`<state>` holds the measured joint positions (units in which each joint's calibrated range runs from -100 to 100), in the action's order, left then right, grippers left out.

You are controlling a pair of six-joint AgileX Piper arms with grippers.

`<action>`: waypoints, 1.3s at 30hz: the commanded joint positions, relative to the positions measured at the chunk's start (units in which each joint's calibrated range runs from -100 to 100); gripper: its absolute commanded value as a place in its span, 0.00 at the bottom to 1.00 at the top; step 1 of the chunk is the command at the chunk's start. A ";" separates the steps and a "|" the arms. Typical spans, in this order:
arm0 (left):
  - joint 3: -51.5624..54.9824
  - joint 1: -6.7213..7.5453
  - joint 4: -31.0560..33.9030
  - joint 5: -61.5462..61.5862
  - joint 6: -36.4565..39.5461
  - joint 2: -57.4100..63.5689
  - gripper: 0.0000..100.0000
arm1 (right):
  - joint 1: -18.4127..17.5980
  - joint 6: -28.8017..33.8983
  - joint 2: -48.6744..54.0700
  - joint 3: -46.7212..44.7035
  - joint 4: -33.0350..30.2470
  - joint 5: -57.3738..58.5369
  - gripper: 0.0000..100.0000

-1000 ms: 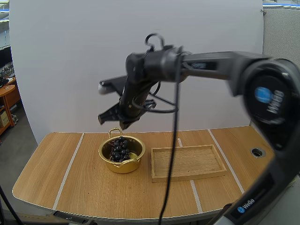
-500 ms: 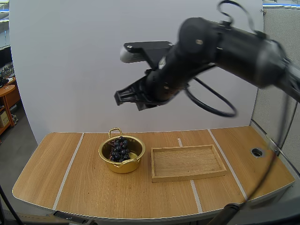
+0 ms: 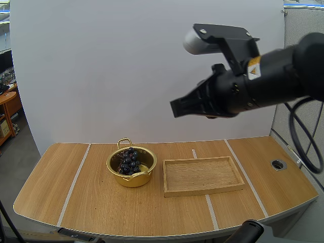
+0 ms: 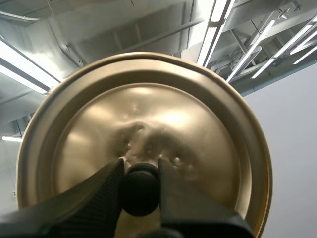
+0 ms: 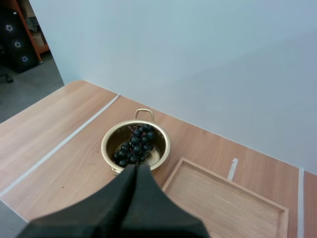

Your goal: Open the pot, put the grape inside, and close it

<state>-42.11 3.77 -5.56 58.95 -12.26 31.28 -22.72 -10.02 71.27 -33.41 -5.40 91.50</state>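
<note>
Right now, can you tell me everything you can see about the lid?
The lid is round and looks like shiny gold metal, with a wide flat rim and a few small dents near the middle. A black knob sits at its centre. My left gripper pinches that knob, holding the lid up with its top side facing the wrist camera. It is off the pot, which stands open on the table. I see nothing else touching it.

Right claw [image 3: 176,108] hangs high, fingers together; left claw [image 4: 140,164] grips tight.
</note>
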 commanded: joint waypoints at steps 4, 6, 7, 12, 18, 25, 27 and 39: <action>-0.33 0.13 0.29 -2.54 0.54 0.09 0.00 | 0.24 0.91 5.11 -0.09 -0.41 8.50 0.00; -0.33 0.13 0.29 -2.11 0.54 0.09 0.00 | 0.24 0.91 5.47 -0.09 -0.41 8.50 0.00; -0.33 0.13 0.29 -0.64 0.54 0.09 0.00 | 0.24 0.91 5.67 -0.09 -0.41 8.50 0.00; -0.33 0.13 0.29 20.99 0.54 0.59 0.00 | 0.99 0.91 7.93 -3.64 0.79 8.50 0.00; -0.33 0.13 0.29 39.72 0.24 0.47 0.00 | 2.64 0.91 10.66 -7.41 1.40 5.94 0.00; -0.33 0.13 0.29 41.05 -1.05 0.73 0.00 | 4.99 0.71 13.79 -7.52 4.77 4.86 0.00; -0.33 0.13 0.29 41.05 -2.20 0.73 0.00 | 5.43 0.71 14.35 -8.10 4.93 4.86 0.00; 9.28 0.13 -0.16 41.05 -3.56 2.08 0.00 | 6.56 -0.79 15.06 -10.53 8.55 5.02 0.00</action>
<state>-39.76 3.77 -5.56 100.00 -15.23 32.74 -16.86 -9.26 85.84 -43.56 0.70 97.41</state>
